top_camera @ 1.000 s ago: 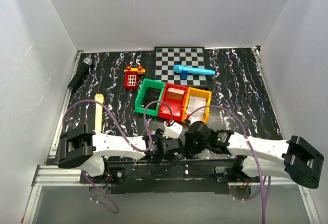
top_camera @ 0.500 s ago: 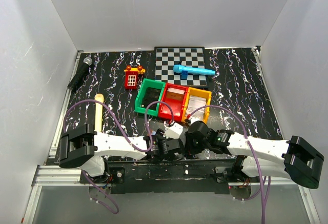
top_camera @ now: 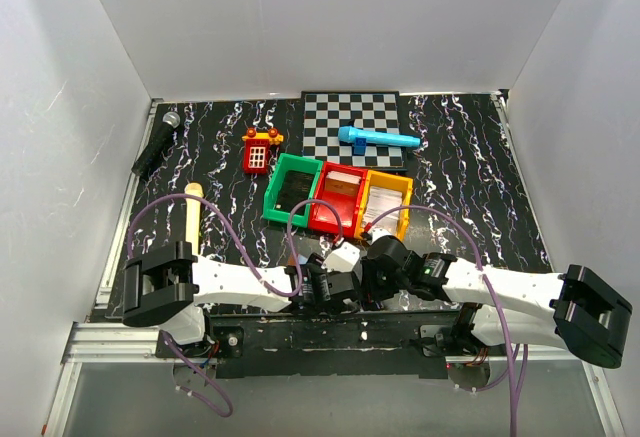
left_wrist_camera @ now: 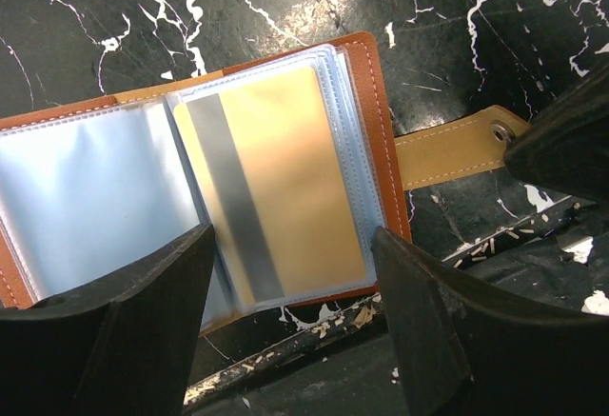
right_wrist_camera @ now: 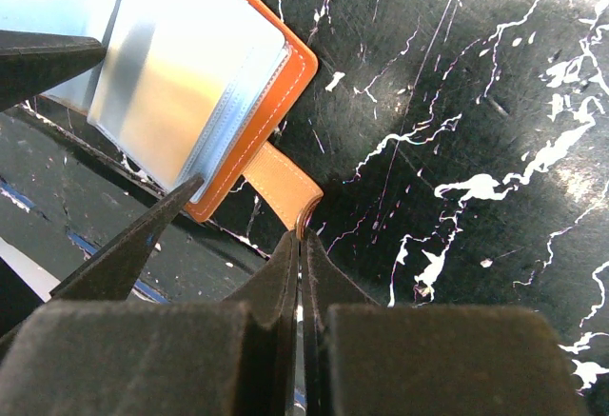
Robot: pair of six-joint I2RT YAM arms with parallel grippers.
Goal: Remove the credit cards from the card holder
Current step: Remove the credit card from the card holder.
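Note:
The card holder [left_wrist_camera: 383, 121] lies open at the table's near edge, brown with pale blue sleeves. A tan credit card [left_wrist_camera: 276, 178] with a grey stripe sits in its right sleeve. My left gripper [left_wrist_camera: 293, 245] is open, its fingers spread over the holder's near edge, touching nothing that I can see. My right gripper [right_wrist_camera: 301, 237] is shut on the holder's tan strap [right_wrist_camera: 278, 180] at its snap end. The card holder [right_wrist_camera: 290, 69] and the card [right_wrist_camera: 181, 73] also show in the right wrist view. In the top view both grippers [top_camera: 330, 287] [top_camera: 372, 275] meet and hide the holder.
Green [top_camera: 292, 187], red [top_camera: 338, 197] and orange [top_camera: 385, 200] bins stand just beyond the grippers. Farther back are a checkered board [top_camera: 352, 117] with a blue toy microphone, a red toy [top_camera: 258, 150], a black microphone [top_camera: 157, 142] and a wooden stick [top_camera: 192, 219].
My left arm has shifted slightly to the right. The right arm and the objects have not visibly moved.

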